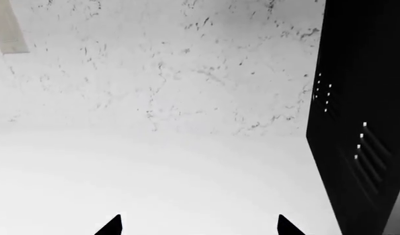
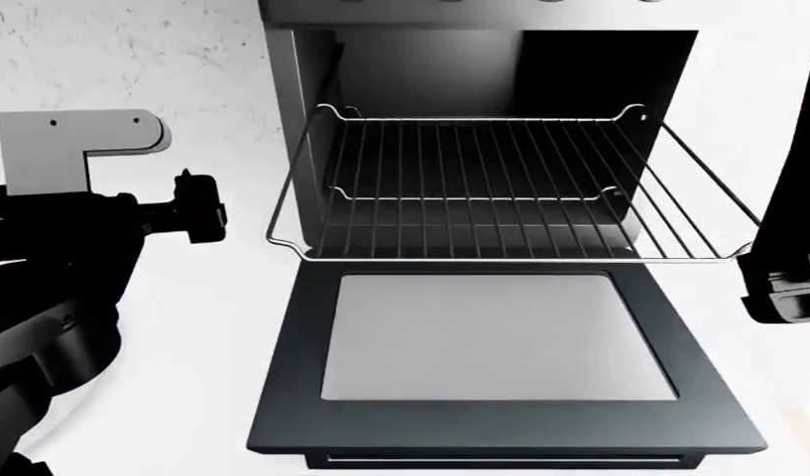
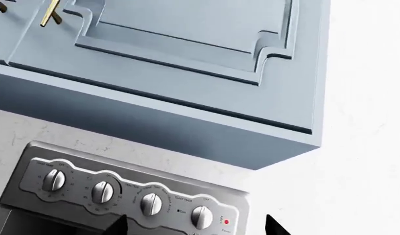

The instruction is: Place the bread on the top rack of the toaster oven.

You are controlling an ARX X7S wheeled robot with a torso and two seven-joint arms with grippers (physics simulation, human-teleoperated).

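Black arm [image 2: 48, 288] with pale grey bracket [image 2: 74, 149], black pointed fingertips [image 1: 111, 226].

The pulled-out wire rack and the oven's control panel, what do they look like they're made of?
The top rack looks like chrome-plated steel wire: thin, bright, shiny bars. The control panel looks like brushed stainless steel or silver-painted metal: a matte grey sheen with matching knobs. As renders, neither is certain.

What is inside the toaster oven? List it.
Inside the toaster oven, a bare top rack is pulled out over the open door, with a lower rack beneath. No bread shows; the back is dark.
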